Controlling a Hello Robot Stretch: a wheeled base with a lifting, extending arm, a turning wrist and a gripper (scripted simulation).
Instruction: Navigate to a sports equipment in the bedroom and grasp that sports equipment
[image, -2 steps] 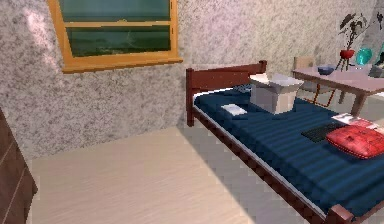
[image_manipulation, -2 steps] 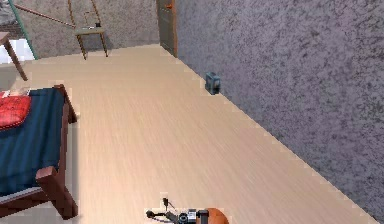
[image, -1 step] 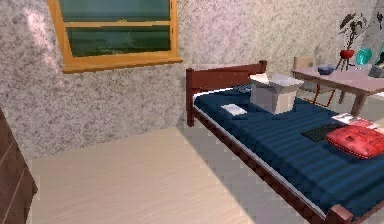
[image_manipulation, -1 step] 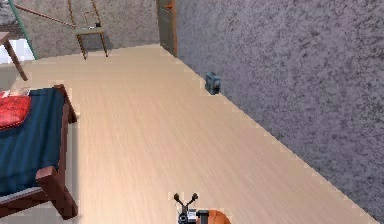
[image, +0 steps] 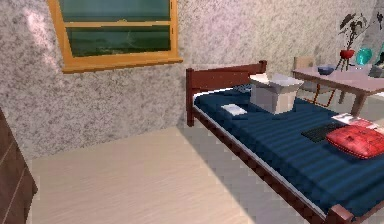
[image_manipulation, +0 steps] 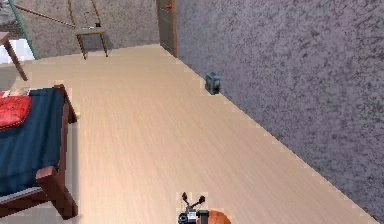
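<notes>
BEDROOM, LOOKING AHEAD: A dark wooden cabinet (image: 12, 175) stands at the forward view's left edge. Next comes a wood-framed window (image: 115, 32) set in a speckled wall (image: 120, 110). A bed (image: 270, 150) with a dark headboard and navy cover runs toward the lower right corner.

On the cover near the headboard, a small white flat item (image: 234, 110) lies just beside an open white box (image: 275, 93). Toward the bed's right edge lie a dark flat item (image: 320, 132), a magazine-like sheet (image: 352, 120) and a red pillow (image: 357, 143).

Past the bed's far side stand a wooden chair (image: 303, 68) and a table (image: 358, 82). A bowl (image: 326, 69) sits near the table's left corner, with a red object (image: 345, 55) and a teal object (image: 364, 56) nearer its back edge.

TO THE ARM'S SIDE: The bed's corner and the red pillow sit at the left edge of a pale wood floor (image_manipulation: 150, 130). A second chair (image_manipulation: 92, 38) stands at the top, and a dark door (image_manipulation: 167, 25) is to its right.

The gripper (image_manipulation: 196, 204) shows at the bottom edge, with an orange rounded shape (image_manipulation: 216, 217) just beside it. Whether the gripper holds anything cannot be told. A small grey-blue object (image_manipulation: 213, 82) rests on the floor at the foot of the wall, well apart from the gripper. Which of these small shapes is the sports equipment cannot be told.
</notes>
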